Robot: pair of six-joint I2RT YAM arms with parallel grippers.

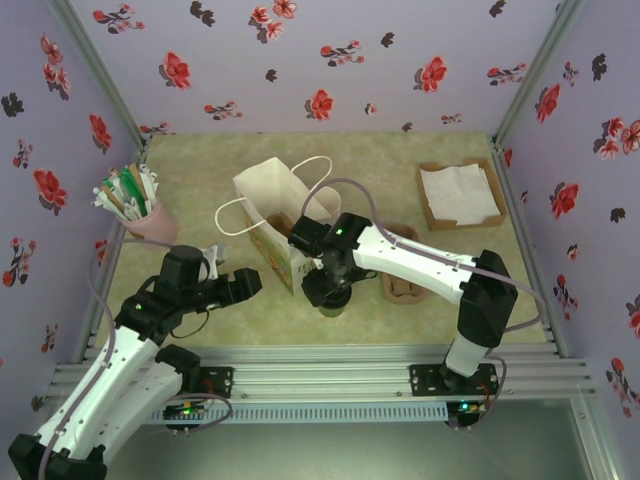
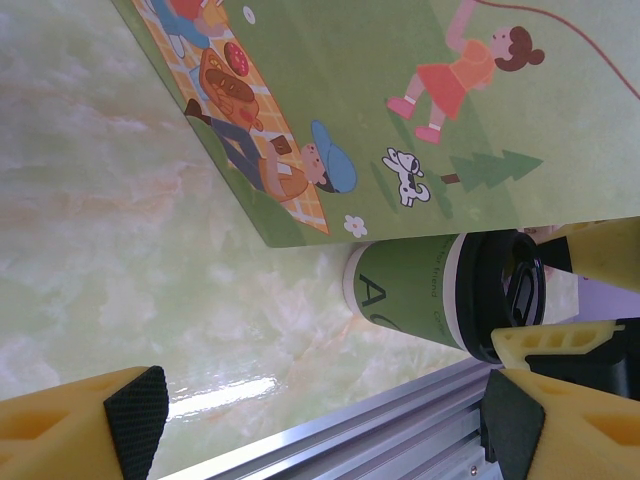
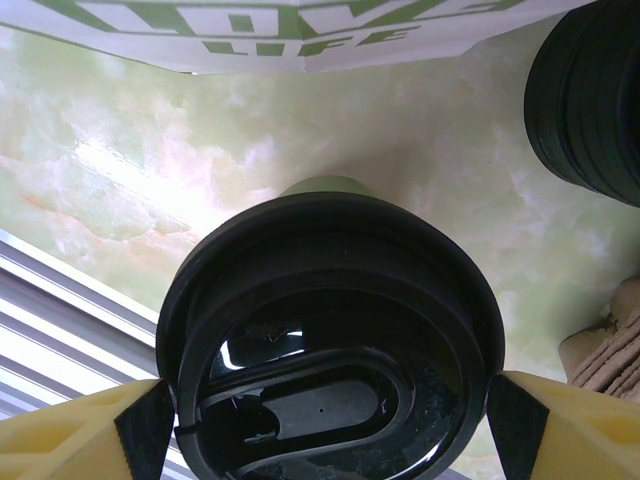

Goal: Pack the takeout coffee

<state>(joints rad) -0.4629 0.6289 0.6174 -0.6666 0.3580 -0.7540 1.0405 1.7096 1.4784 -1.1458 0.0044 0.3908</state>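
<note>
**Right claw open around the coffee lid, beside the bag**

The right gripper (image 3: 325, 425) is seen from its own wrist camera set down over the takeout coffee (image 3: 330, 300). Its black pads (image 3: 145, 430) are held open around the rim of the round black lid, one on each side, so the lid is flanked by widely set fingers. From the left wrist camera the same yellow fingers (image 2: 545, 342) are seen flanking the lid, with the cup's dark green wall below them. The cup (image 2: 420, 290) is stood upright on the table (image 1: 400, 170).

The coffee is placed just beside the near corner of the white paper bag (image 1: 275, 200), close to the metal rail at the table's front edge. The bag is stood upright with its mouth open and its handles raised. A picnic scene is printed on the side facing the left arm.

The left gripper (image 1: 240, 285) is held above the table to the left of the bag, its fingers spread wide with nothing between them.

A stack of black lids (image 3: 590, 100) is seen just beyond the cup. Farther back, a box of napkins (image 1: 460, 195) and a pink cup of sticks (image 1: 135, 205) are set near the rear corners.
</note>
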